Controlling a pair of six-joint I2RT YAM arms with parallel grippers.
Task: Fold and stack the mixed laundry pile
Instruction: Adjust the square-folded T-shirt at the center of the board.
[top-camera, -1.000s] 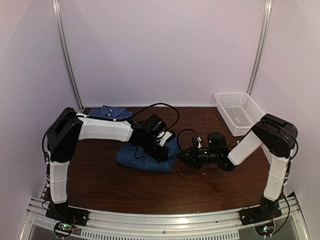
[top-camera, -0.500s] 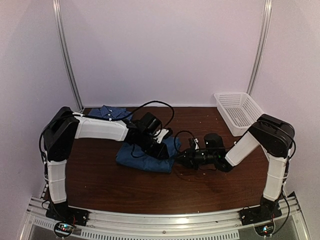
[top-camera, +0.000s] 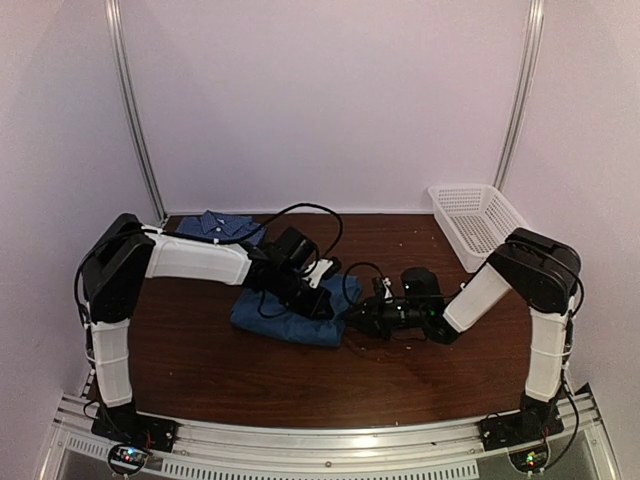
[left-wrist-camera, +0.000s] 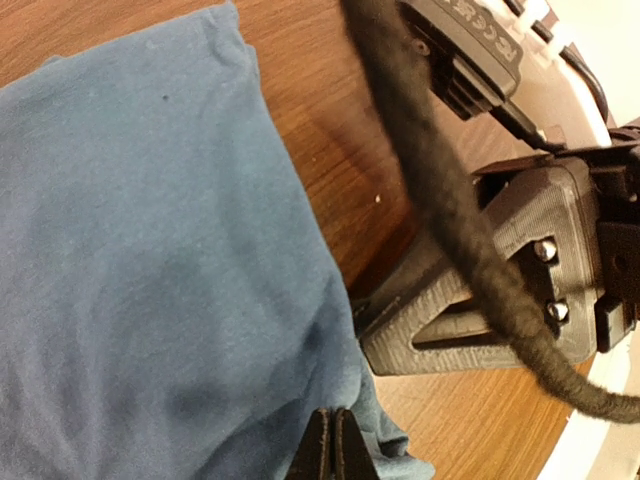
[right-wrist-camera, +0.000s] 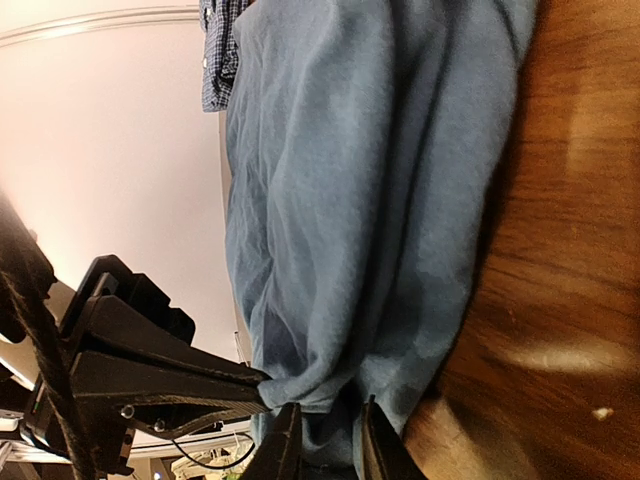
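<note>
The teal-blue t-shirt (top-camera: 280, 318) lies bunched in the middle of the table. It fills the left wrist view (left-wrist-camera: 150, 250) and the right wrist view (right-wrist-camera: 350, 180). My left gripper (top-camera: 324, 307) is shut, its tips (left-wrist-camera: 333, 445) pinching a thin fold of the t-shirt's right edge. My right gripper (top-camera: 351, 322) reaches in from the right and is part open around a fold of that same edge (right-wrist-camera: 328, 445). The two grippers nearly touch. The blue-and-white checked shirt (top-camera: 220, 225) lies folded at the back left, and a corner of it (right-wrist-camera: 215, 50) shows in the right wrist view.
A white lattice basket (top-camera: 480, 228) stands at the back right against the wall. Black cables (top-camera: 310, 215) loop over the left arm's wrist. The brown table (top-camera: 200, 360) has bare wood in front of the t-shirt.
The right gripper has slid left along the table into the t-shirt's edge. The left wrist has shifted a little left and back over the t-shirt.
</note>
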